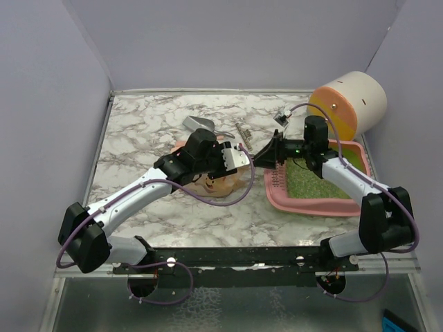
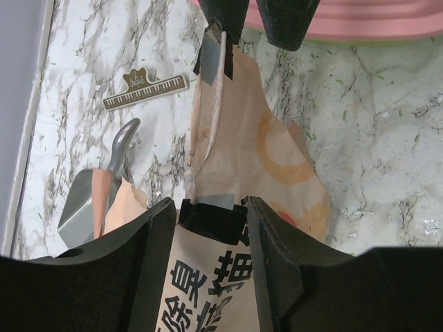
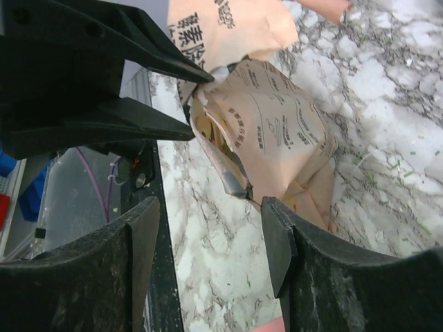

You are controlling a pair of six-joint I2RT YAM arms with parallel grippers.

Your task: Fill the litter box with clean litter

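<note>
The pink litter box [image 1: 304,205] sits at the right, with pale-green clean litter [image 1: 313,181] spread inside it. Its pink rim also shows at the top of the left wrist view [image 2: 360,21]. A tan printed bag [image 1: 220,182] lies on the marble left of the box. My left gripper [image 1: 239,158] is part open around the bag's taped part [image 2: 211,214]. My right gripper [image 1: 266,155] points left at the bag, open, its jaws [image 3: 211,207] wide apart just short of the bag's open end [image 3: 277,131]. Loose green specks lie scattered on the marble.
A grey metal scoop [image 1: 197,124] lies behind the bag, also in the left wrist view [image 2: 90,207]. A piano-pattern clip [image 2: 145,90] lies beside it. A cream, orange and yellow cylinder [image 1: 349,104] lies at the back right, behind the box. Purple walls close three sides.
</note>
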